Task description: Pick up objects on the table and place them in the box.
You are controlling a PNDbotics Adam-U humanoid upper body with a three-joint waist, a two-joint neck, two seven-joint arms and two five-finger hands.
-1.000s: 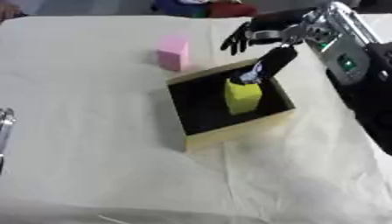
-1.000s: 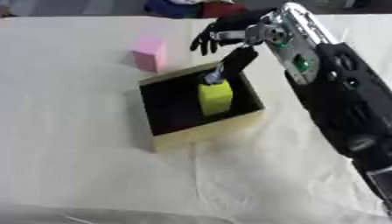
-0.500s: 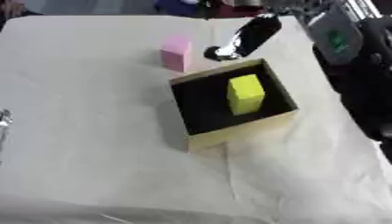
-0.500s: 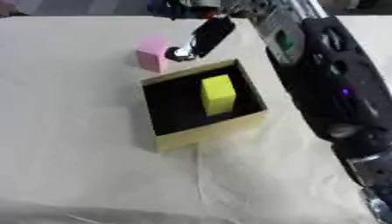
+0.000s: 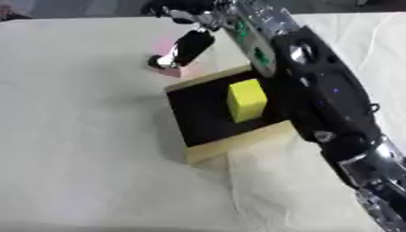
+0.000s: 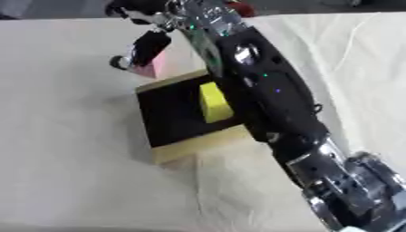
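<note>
A yellow block (image 5: 247,100) is seen lying in the black-lined box (image 5: 238,142), while the pink block (image 5: 171,69) beyond is covered by the right robot hand (image 5: 181,50), grip indiscernible.

My right arm (image 6: 269,104): glossy black shell, silver joints, small green lights; robot hand (image 5: 184,45) black, silver fingertip.
</note>
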